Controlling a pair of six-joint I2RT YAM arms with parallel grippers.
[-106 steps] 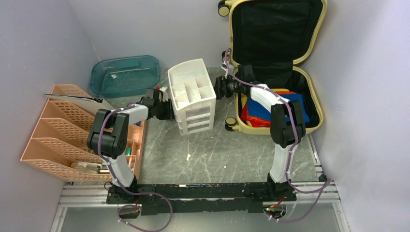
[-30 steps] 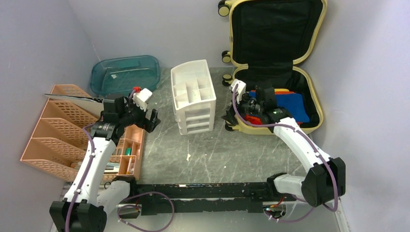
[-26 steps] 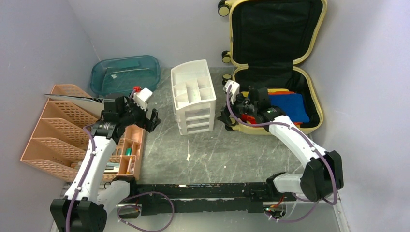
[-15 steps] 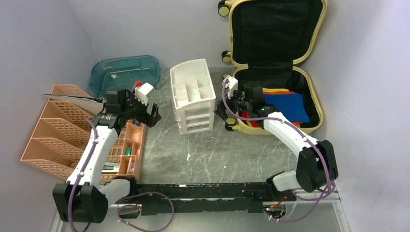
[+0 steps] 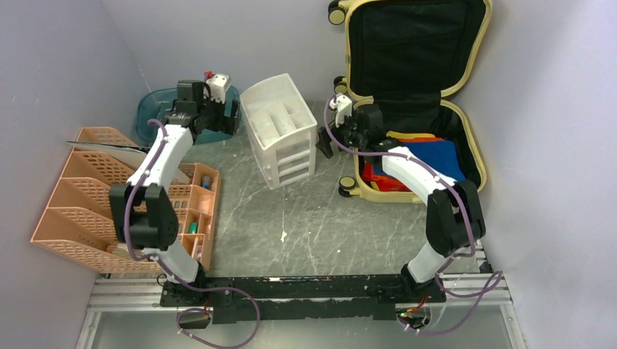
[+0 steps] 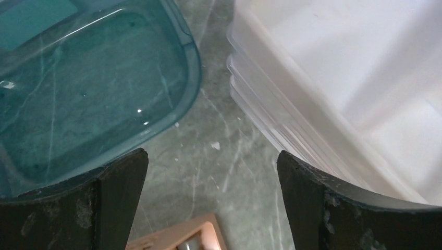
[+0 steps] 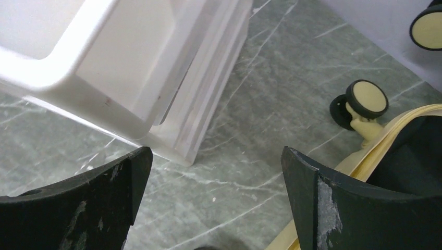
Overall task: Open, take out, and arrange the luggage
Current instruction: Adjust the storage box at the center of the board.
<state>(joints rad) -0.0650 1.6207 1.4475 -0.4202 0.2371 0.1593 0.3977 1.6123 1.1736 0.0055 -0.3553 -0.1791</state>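
Luggage [image 5: 378, 196] back right, lid open against wall, folded clothes [image 5: 436, 156] inside. Left gripper [image 5: 222, 109] and right gripper [image 5: 324, 142] both spread wide, empty, flanking skewed white drawer unit [image 5: 280, 138]. Likely best: push low, evenly, to avoid tipping.

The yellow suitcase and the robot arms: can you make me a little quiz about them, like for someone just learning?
1. True or false: the luggage lies open, with its lid raised at the back.
2. What stands between the two grippers? A) the white drawer unit B) the teal tray C) the peach organizer
3. Are the left gripper and the right gripper open or shut?
Key: 1 true; 2 A; 3 both open, holding nothing.
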